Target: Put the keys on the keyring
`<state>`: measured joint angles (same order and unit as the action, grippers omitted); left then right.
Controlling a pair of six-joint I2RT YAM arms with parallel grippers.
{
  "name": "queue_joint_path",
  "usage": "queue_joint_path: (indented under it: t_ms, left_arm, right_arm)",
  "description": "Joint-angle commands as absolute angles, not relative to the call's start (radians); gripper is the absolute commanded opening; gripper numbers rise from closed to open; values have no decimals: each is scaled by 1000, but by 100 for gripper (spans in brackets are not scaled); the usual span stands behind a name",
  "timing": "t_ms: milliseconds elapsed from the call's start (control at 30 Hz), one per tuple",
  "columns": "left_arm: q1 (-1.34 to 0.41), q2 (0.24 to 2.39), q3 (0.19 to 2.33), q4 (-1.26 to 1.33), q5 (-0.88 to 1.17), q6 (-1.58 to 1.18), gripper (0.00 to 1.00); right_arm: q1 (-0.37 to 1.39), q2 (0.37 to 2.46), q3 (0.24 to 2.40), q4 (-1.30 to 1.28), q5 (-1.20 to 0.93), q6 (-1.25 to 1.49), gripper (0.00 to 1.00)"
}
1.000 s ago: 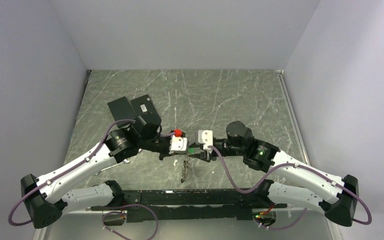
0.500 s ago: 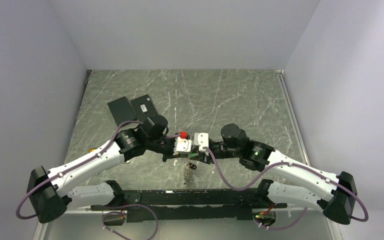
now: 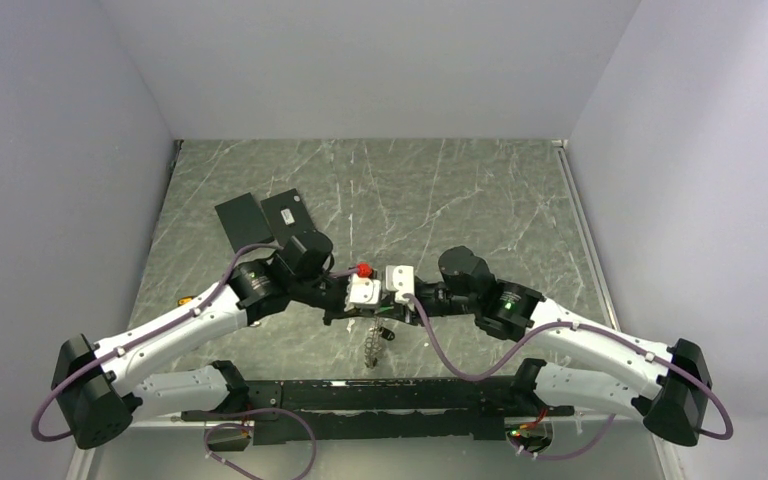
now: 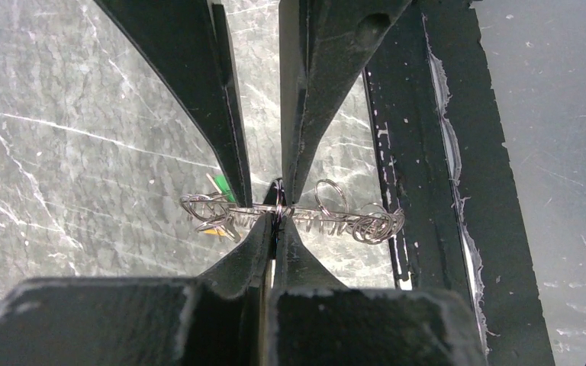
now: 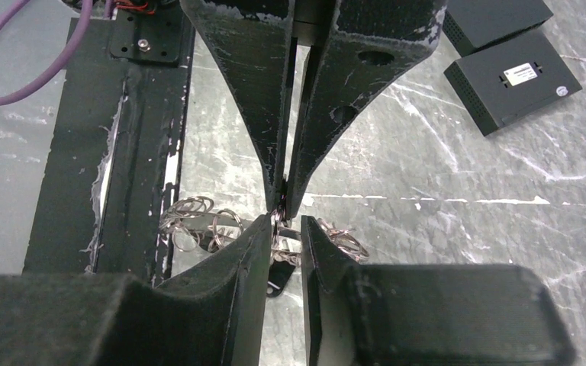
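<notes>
**Keyring held in the air between both grippers; no key can be confirmed on it**

Your left gripper (image 4: 275, 222) is pinched fully together on the keyring (image 4: 328, 222), which is lifted off the table (image 3: 480, 200) at the centre, between the two wrists. Its looped metal cord trails out to both sides of the pinch and hangs down in the top view. Your right gripper (image 5: 286, 229) meets it tip to tip from the other side. Its jaws stand at a narrow gap with strands of the cord between them. You cannot tell from these views whether its pads are pressing the metal or only framing it.

As a judgement, threading is the step in hand and the task is not finished. Nothing shows a key seated on the ring, so count 0 as confirmed.

What you cannot read:
- The ring itself sits right at the pinch, covered by 4 fingertips.
- The keys are hard to pick out. A yellow fleck (image 4: 214, 229) lies beside the green tag (image 4: 218, 186) among the loops, and a small dark piece (image 5: 275, 280) hangs under the right fingers. Either may be a key, but that is a guess.
- The top view shows only wrists and the dangling cord.
</notes>
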<state>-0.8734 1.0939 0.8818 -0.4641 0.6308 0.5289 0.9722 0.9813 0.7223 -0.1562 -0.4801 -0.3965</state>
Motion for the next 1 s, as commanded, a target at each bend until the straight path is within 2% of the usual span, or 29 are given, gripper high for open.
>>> queue_joint_path:
  t_ms: [0, 300, 500, 633, 833, 967]
  left_arm:
    - [-885, 1059, 884, -366, 676, 518, 0]
    - [-886, 1038, 870, -330, 698, 488, 0]
    - [-886, 1034, 861, -313, 713, 470, 0]
    - [-886, 1042, 866, -317, 729, 474, 0]
    - [-885, 1031, 860, -292, 718, 460, 0]
    - [-886, 1003, 850, -301, 687, 457, 23]
  right_arm:
    - [980, 1002, 703, -134, -476, -387, 24]
    - [987, 1001, 687, -124, -468, -374, 21]
    - [988, 980, 655, -76, -460, -341, 14]
    - [988, 958, 642, -36, -453, -331, 0]
    - [988, 923, 606, 41, -425, -304, 0]
    - [987, 858, 569, 113, -381, -300, 0]
